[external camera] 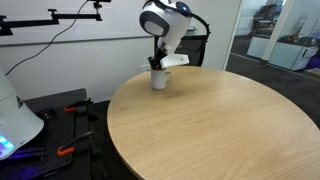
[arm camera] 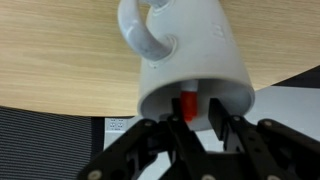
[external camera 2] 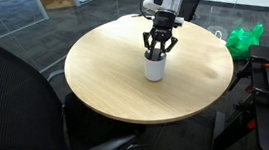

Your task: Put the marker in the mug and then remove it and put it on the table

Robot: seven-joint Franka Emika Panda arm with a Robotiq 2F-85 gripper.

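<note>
At the mouth of the white cylindrical ceramic mug (arm camera: pixel 195 60), the small slim red marker (arm camera: pixel 187 102) stands with its upper end showing just inside the rim. The black hand (arm camera: pixel 195 122) hangs directly above the mug in both exterior views (external camera: pixel 157 63) (external camera 2: pixel 159 40), its jaws reaching down to the opening. In the wrist view the jaws stand narrow on either side of the marker, neither wide apart nor fully together. Whether they already pinch it I cannot tell. The mug sits upright on the large round counter (external camera 2: pixel 105 78) with its light tan wood-grain top. Its single looped handle curves out toward the open tabletop in the wrist view.

I judge this the turning point of the job: the marker is in the mug, and taking it out again has not yet been done. The next move calls for a firm pinch on the exposed end and a straight lift clear of the rim. Then comes a sideways carry to bare wood and a low release.

The mug's glaze looks smooth and hard. The marker's plastic body is thin and round, so I expect it to roll once laid on the flat, slick counter.
</note>
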